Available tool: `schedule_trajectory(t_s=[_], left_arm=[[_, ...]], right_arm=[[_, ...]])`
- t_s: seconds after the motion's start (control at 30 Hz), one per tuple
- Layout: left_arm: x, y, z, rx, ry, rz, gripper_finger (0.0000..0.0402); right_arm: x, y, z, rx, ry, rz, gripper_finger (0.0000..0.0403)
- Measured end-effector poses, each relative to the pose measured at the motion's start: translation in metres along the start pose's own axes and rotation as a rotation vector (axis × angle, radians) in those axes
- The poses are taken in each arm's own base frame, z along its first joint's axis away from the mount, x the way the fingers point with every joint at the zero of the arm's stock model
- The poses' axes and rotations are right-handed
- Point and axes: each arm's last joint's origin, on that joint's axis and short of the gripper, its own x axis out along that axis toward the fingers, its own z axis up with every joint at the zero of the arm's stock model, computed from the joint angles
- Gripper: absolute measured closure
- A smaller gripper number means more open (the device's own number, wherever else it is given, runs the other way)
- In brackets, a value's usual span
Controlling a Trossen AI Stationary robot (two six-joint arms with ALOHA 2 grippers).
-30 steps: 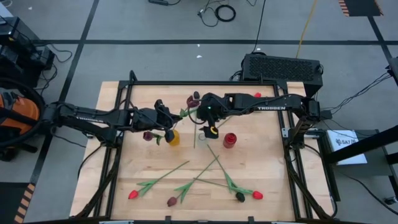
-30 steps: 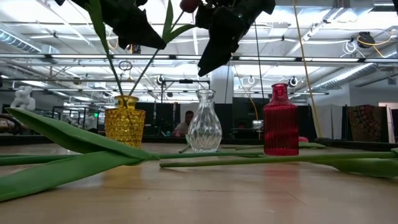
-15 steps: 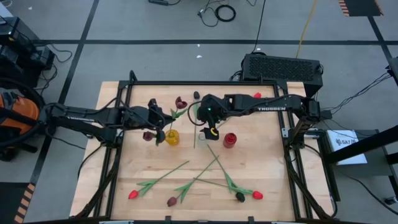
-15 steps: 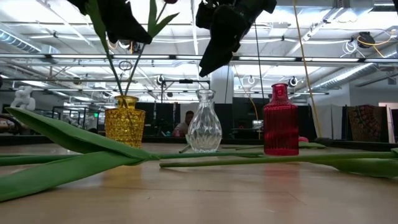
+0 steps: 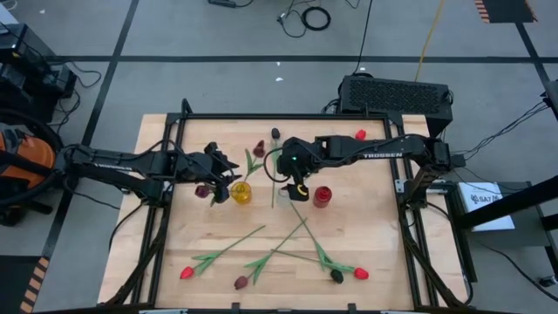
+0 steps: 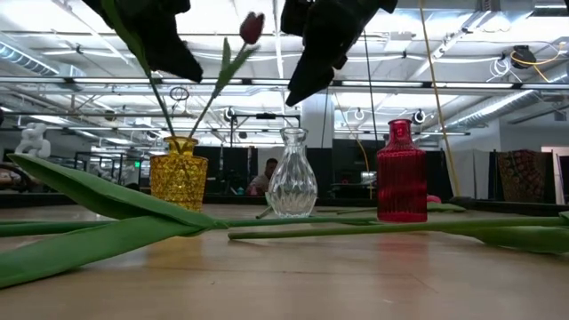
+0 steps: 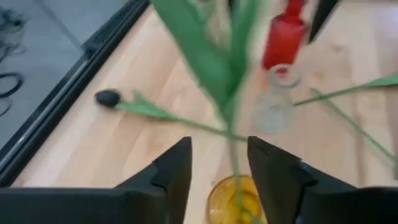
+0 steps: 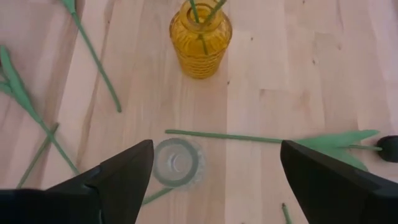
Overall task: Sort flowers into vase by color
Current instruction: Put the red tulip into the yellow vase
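Observation:
A yellow vase [image 5: 241,193] [image 6: 178,172] holds two maroon tulips. One head [image 5: 259,150] [image 6: 252,27] leans toward the table's right, and the other [image 5: 203,190] leans left. My left gripper [image 5: 228,173] [image 7: 219,148] hovers open just above this vase. A green stem [image 7: 232,155] runs up between its fingers, and I see no touch. My right gripper [image 5: 295,179] [image 8: 216,149] stands open above the clear vase [image 8: 177,163] [image 6: 292,173]. Beside that is the red vase [image 5: 322,196] [image 6: 401,171].
Several tulips lie crossed on the near half of the table, their heads [image 5: 186,273] [image 5: 241,283] [image 5: 336,276] [image 5: 361,273] close to the near edge. A black head [image 5: 275,133] and a red head [image 5: 360,134] lie by the far edge. A black frame [image 5: 261,116] borders the table.
My left gripper has gone a little toward the table's left edge and let go of the maroon tulip. The tulip's stem now stands in the yellow vase, and its head leans free toward the right.

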Motion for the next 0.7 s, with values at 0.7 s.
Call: schedule_trajectory(t_s=[0.7], left_arm=[[-0.064, 0.022, -0.002, -0.08, -0.178, 0.058, 0.0221]], right_arm=[[-0.101, 0.042, -0.018, 0.072, -0.147, -0.114, 0.006]])
